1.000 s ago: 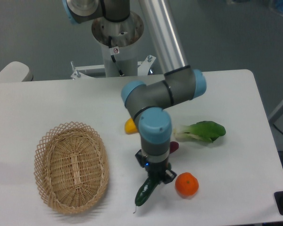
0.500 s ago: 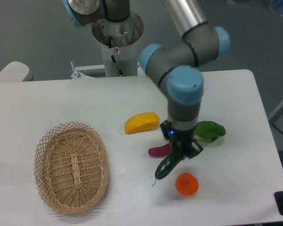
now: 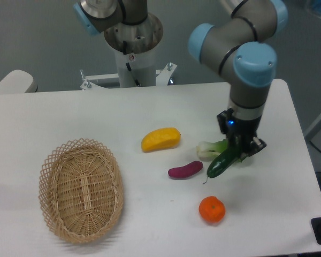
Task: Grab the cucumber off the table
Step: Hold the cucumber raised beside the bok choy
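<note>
The cucumber is dark green and glossy, with a thin stem tail hanging at its lower left end. My gripper is shut on its upper end and holds it tilted in the air above the white table, right of centre. The cucumber hangs in front of the bok choy. The fingertips are mostly hidden behind the cucumber and wrist.
A bok choy lies partly hidden behind the gripper. A purple sweet potato lies left of the cucumber, an orange nearer the front, a yellow fruit at centre. A wicker basket sits at the left.
The arm has risen and swung up and to the right, carrying the cucumber from the table near the orange to above the bok choy.
</note>
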